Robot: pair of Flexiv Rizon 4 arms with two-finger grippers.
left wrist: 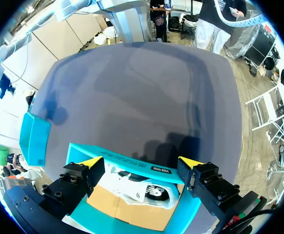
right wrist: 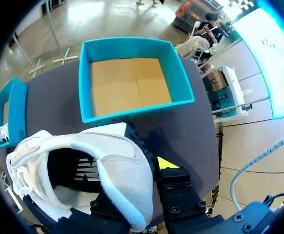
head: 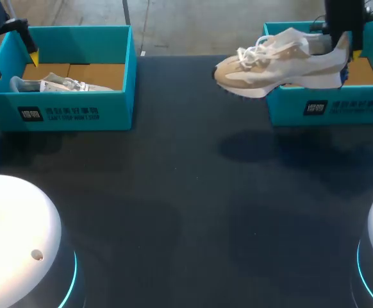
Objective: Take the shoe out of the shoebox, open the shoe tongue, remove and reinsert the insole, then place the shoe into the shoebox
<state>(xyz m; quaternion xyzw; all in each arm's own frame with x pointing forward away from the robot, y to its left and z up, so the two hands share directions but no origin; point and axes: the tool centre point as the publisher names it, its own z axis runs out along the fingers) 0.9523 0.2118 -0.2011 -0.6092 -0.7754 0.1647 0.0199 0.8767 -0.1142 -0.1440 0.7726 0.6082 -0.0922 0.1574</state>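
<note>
Shoe (head: 282,61), beige and white, hangs clear of the dark bench (head: 186,192) at the far right, toe pointing left and sole down. Its heel end is over the near-left corner of the right shoebox (head: 327,106). The right claw (head: 343,40) is clamped on the shoe at the heel collar. In the right wrist view one yellow-tipped finger (right wrist: 166,162) presses the outside of the heel, while the other is hidden inside the shoe. That view also looks past the heel to this teal box, which shows a brown cardboard floor.

At the far left, the left claw (head: 10,58) hovers above the left shoebox (head: 77,109) with its fingers spread wide and touching nothing. A second shoe (head: 58,83), pale grey and white, stands upright in that box.
</note>
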